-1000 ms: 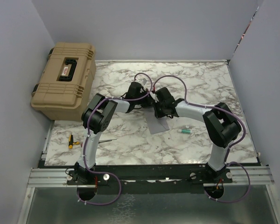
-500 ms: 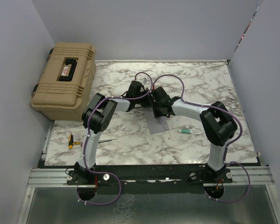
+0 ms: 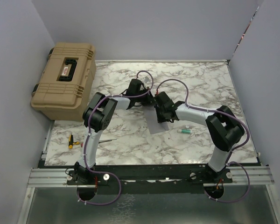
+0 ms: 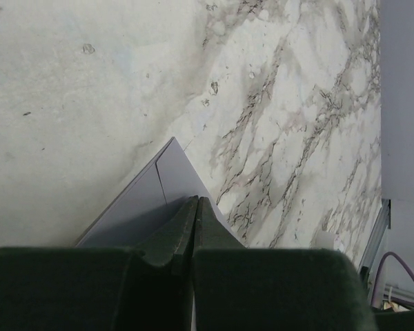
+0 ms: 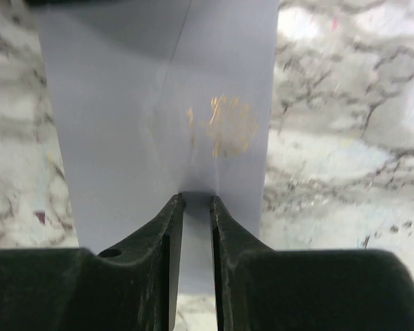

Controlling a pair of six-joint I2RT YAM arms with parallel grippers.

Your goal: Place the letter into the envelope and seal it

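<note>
Envelope [image 5: 124, 103]: letter unseen, presumably inside; gold seal [image 5: 224, 125] on flap; left gripper [image 4: 196, 202] clenched, right gripper [image 5: 194, 201] narrowly parted, seemingly pressing it down.

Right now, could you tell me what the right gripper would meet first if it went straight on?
The envelope: the right gripper points at it, just short of the gold mark. Whether the tips touch it is unclear.

The left gripper [image 4: 195, 203] has its dark green fingers pressed together, tips pinching the grey-lilac envelope [image 4: 141, 200] — its creased corner points up the marble table [image 4: 276, 124]. The envelope lies near the middle of the table.
</note>
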